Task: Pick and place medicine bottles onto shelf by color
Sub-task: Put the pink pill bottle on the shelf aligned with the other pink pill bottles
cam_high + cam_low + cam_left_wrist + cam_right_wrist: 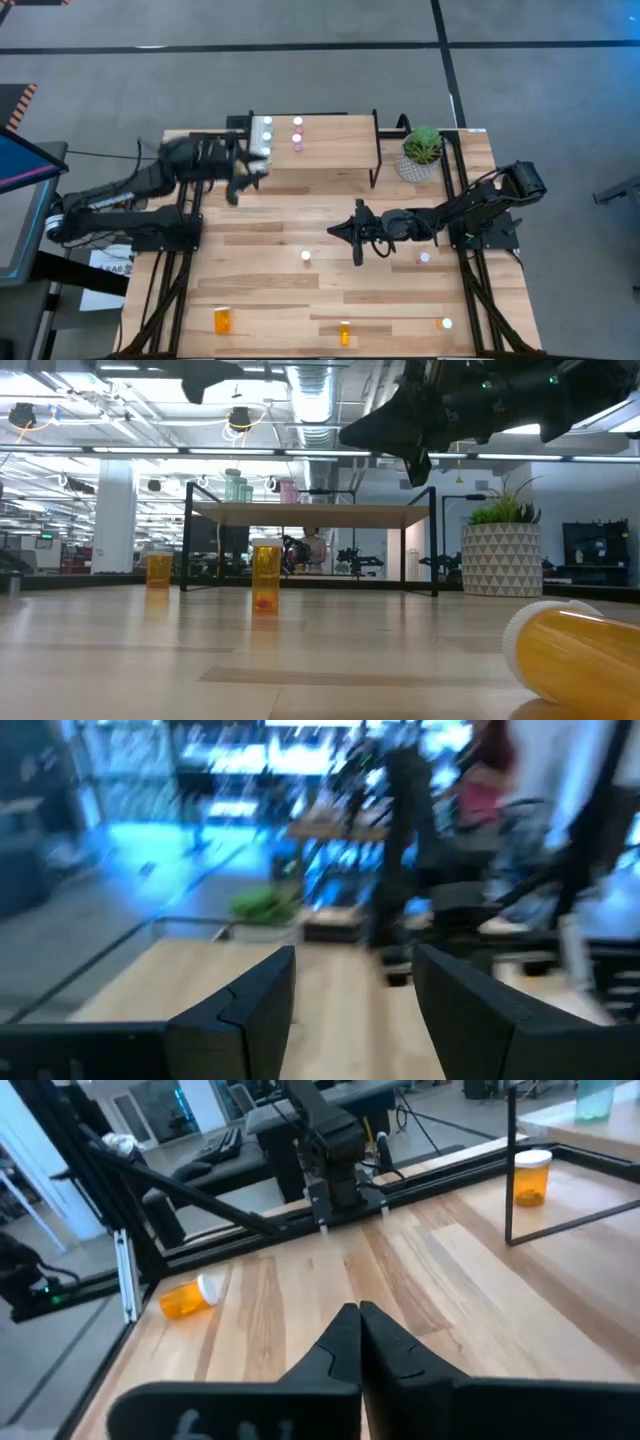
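Observation:
The shelf (320, 150) stands at the table's far side with pale green bottles (264, 128) and pink bottles (297, 134) on its top; they also show in the low view (238, 488). My left gripper (240, 186) hovers open and empty by the shelf's near left corner; its spread fingers show in the left wrist view (355, 990). My right gripper (340, 232) is shut and empty above the table's middle, pointing left, as in the right wrist view (360, 1330). A white-capped bottle (306, 256) stands on the table near it.
Orange bottles lie near the front edge (222, 320) (345, 333) (446, 323); a large one lies close in the low view (580, 655). A pink bottle (424, 258) sits under my right arm. The potted plant (420, 152) stands right of the shelf.

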Motion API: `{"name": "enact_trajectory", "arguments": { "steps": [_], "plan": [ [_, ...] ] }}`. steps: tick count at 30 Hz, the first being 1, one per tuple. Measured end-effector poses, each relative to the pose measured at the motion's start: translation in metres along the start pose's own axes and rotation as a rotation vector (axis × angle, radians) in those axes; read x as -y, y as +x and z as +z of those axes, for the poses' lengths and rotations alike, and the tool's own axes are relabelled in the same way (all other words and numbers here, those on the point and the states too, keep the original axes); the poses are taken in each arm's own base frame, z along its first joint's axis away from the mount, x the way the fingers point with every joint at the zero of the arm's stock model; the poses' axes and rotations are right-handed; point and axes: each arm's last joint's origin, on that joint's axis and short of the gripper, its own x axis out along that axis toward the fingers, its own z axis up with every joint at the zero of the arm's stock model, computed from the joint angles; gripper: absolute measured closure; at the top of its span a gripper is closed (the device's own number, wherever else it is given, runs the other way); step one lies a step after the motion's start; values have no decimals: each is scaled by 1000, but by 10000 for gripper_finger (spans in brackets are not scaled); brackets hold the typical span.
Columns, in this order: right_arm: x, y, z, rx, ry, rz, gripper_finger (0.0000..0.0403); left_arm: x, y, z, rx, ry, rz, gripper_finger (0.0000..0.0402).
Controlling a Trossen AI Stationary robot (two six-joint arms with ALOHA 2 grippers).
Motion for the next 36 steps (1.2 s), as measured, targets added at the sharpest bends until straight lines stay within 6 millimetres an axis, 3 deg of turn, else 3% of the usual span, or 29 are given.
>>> {"name": "enact_trajectory", "arguments": {
  "steps": [6,11,17,21,25,30,36],
  "plan": [
    [-7,6,17,-8,21,-31,330,28,-21,-51,130,-23,-82,211],
    [-17,5,49,-256,71,-156,298,39,-28,-80,140,-28,-79,211],
    [-31,-17,80,-572,133,-344,290,42,-32,-75,229,15,-53,211],
    [-45,-38,79,-723,216,-451,290,45,-31,-78,197,33,-90,211],
    [-60,-63,65,-838,294,-572,288,45,-30,-78,199,60,-61,211],
    [-85,-94,55,-870,385,-641,280,45,-31,-74,242,59,-56,211],
    [-97,-123,40,-864,484,-775,275,44,-31,-72,264,88,-19,211]
  ]
}}
